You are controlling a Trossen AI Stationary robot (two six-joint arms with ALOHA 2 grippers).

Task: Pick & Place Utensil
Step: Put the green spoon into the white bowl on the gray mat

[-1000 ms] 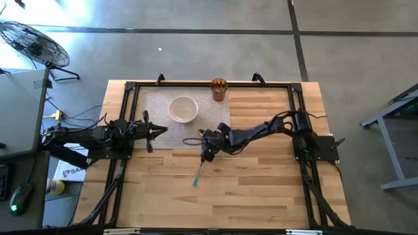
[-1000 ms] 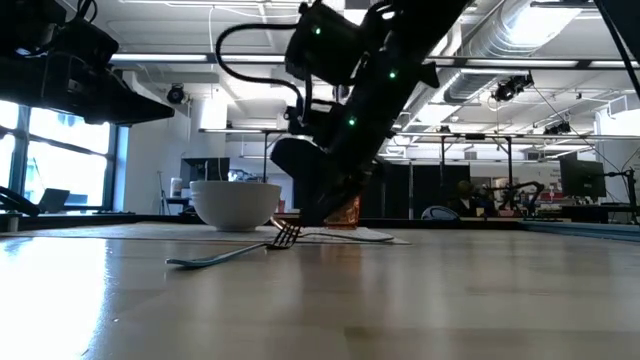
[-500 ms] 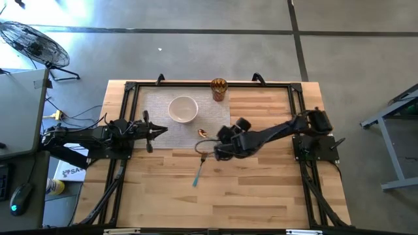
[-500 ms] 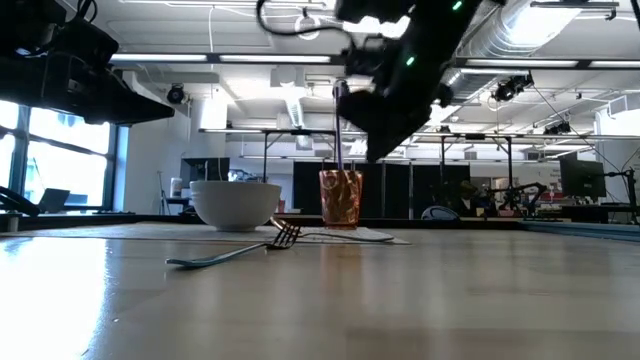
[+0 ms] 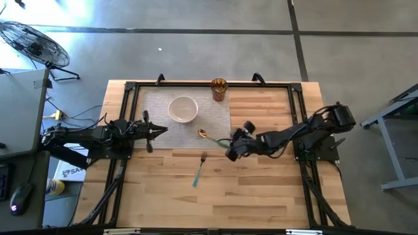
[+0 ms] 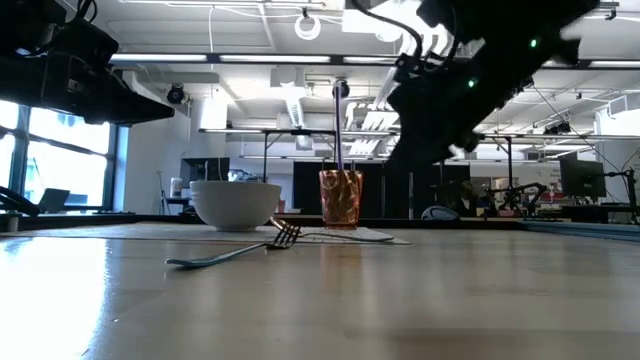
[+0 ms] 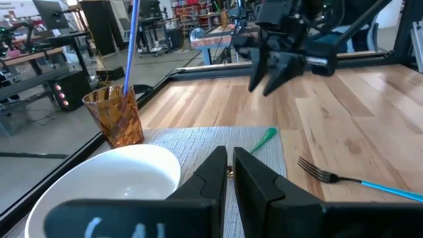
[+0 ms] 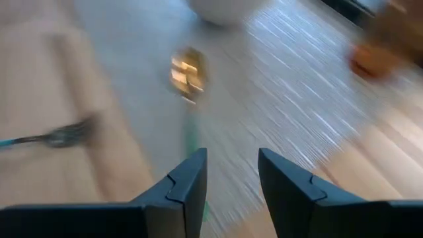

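Observation:
A spoon (image 5: 212,138) with a gold bowl (image 8: 187,73) and a green handle lies flat, its bowl end on the grey placemat (image 5: 157,104). A blue-handled fork (image 5: 199,170) lies on the wood toward the near edge, its tines (image 6: 285,233) propped up. My right gripper (image 5: 230,151) hovers open above the table, just right of the spoon's handle end, touching nothing; the left wrist view shows it raised (image 7: 264,82). My left gripper (image 5: 163,130) waits shut at the placemat's left side.
A white bowl (image 5: 183,109) sits on the placemat. An orange cup (image 5: 219,89) holding a blue stick stands at the mat's far right corner. Black rails (image 5: 209,83) frame the table. Bare wood lies near and right of the fork.
My right gripper has risen from low over the spoon's handle and drawn back toward the table's right edge. The spoon now shows uncovered, lying on the mat's edge. The fork, bowl and cup have stayed put.

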